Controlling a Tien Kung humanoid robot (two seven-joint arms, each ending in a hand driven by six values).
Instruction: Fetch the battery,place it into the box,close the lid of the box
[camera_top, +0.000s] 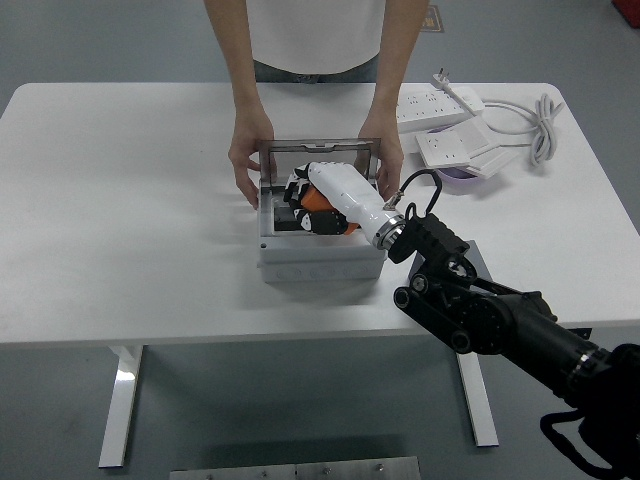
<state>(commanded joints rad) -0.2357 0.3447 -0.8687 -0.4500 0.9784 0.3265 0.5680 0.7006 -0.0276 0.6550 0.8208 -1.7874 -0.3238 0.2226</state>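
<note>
The orange battery (318, 203) sits inside the open grey box (318, 255), gripped by the right hand (325, 197) with fingers curled around it. A person's hands (243, 160) steady the box on the white table (130, 210).

A rectangular white-topped table (130, 230) is standing on white metal legs (120, 405) over a dull grey-blue floor (60, 420). A grey metal plate (295, 469) is lying on the floor below, and even light is falling across everything.
</note>
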